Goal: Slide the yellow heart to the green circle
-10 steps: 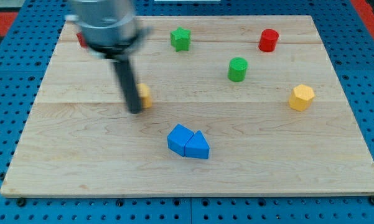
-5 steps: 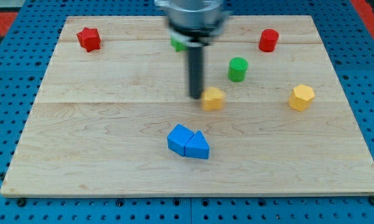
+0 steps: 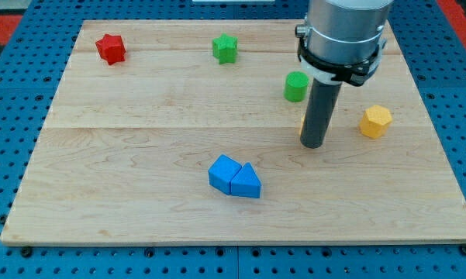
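Note:
My tip [image 3: 313, 145] rests on the wooden board [image 3: 101, 194], right of centre. The yellow heart [image 3: 302, 123] is almost wholly hidden behind the rod; only a thin yellow sliver shows at the rod's left edge. The green circle [image 3: 296, 86] stands just above that sliver, toward the view's top, close to the rod's left side. I cannot tell whether the heart touches the circle.
A yellow hexagon [image 3: 376, 122] lies right of the rod. A green star [image 3: 226, 48] and a red star [image 3: 109, 49] sit near the view's top. A blue block [image 3: 224, 172] and a blue triangle [image 3: 248, 183] touch each other below centre.
The rod has swept from the left to the right of the board, pushing the yellow heart along to just below the green circle. The arm now hides the red cylinder.

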